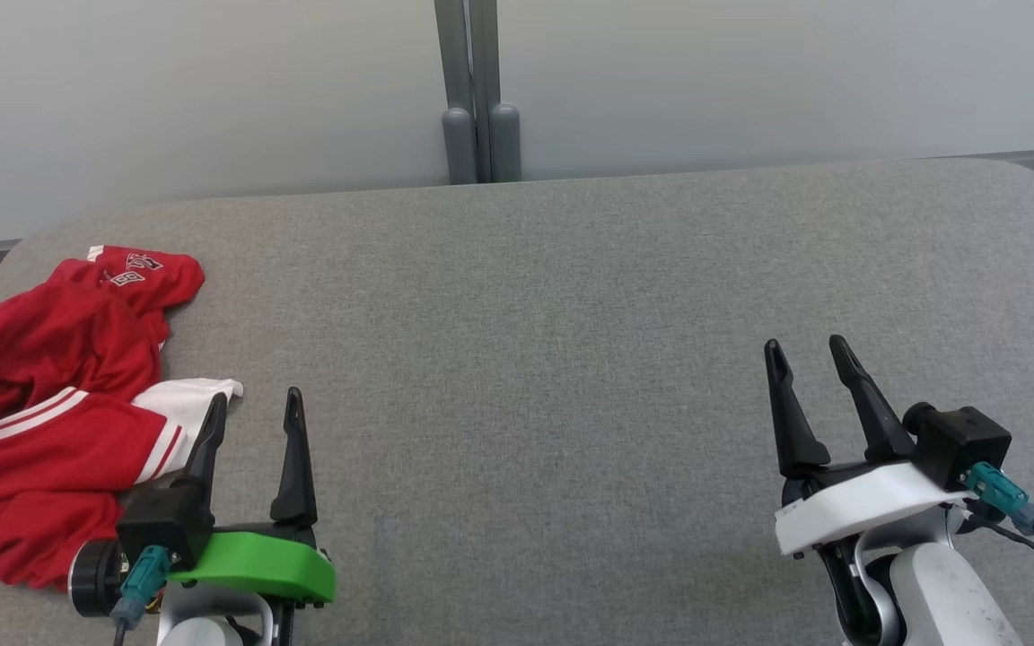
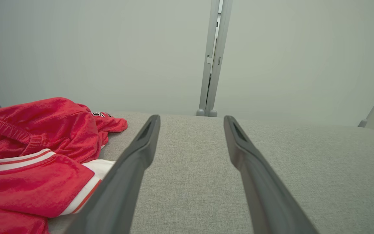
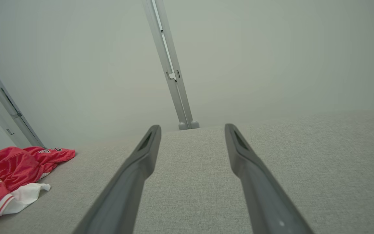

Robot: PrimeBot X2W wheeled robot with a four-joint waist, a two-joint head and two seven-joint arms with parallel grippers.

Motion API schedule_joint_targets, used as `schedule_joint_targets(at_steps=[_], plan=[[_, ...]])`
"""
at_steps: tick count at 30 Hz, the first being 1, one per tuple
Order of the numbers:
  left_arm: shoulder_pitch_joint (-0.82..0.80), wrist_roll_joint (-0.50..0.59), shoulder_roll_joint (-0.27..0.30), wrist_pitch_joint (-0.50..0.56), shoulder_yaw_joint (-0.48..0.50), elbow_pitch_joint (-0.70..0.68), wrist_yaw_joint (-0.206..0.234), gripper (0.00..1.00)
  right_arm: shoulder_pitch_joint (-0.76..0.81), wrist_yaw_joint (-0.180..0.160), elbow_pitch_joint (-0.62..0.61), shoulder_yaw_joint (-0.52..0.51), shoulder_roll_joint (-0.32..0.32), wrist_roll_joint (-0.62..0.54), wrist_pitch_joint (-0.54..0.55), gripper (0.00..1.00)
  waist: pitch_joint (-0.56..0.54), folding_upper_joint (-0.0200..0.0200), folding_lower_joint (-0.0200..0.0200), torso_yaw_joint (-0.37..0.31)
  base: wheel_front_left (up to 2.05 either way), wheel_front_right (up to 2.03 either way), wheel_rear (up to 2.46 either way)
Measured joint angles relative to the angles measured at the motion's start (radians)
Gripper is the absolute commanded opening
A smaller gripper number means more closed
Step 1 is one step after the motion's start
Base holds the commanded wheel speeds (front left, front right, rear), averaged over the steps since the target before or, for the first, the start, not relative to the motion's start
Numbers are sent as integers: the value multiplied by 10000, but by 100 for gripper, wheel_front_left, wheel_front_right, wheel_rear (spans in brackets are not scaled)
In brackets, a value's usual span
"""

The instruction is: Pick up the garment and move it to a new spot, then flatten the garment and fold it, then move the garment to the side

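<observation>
A crumpled red garment [image 1: 50,404] with white stripes and trim lies bunched at the far left of the grey table [image 1: 571,359]. My left gripper [image 1: 255,404] stands open just to its right, its left finger over the white trim, nothing between the fingers. In the left wrist view the garment [image 2: 34,162] fills the left side beside the open left gripper [image 2: 192,118]. My right gripper [image 1: 806,348] is open at the lower right, far from the cloth. The right wrist view has the garment [image 3: 15,175] at the far left and the open right gripper [image 3: 192,128].
A pale wall runs behind the table, with a grey vertical post [image 1: 478,99] at its middle. The table's far edge curves down at the left and right corners. Grey tabletop stretches between the two grippers.
</observation>
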Motion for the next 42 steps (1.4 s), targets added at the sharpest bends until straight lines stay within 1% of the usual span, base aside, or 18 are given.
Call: schedule_joint_targets(at_steps=[12,20,42], plan=[[-1,928,-15,-247,-29,-13,84,100,-15,0,-113,12,50,-779,-251,100,29,0,0,31,0,0,0],[-1,1304,-21,-393,-58,-65,88,100,-25,2,-146,46,59,-1220,-393,100,42,0,0,67,0,0,0],[-5,1162,-36,-393,-17,134,90,100,-42,2,-128,48,75,-1189,-395,100,5,0,0,96,0,0,0]])
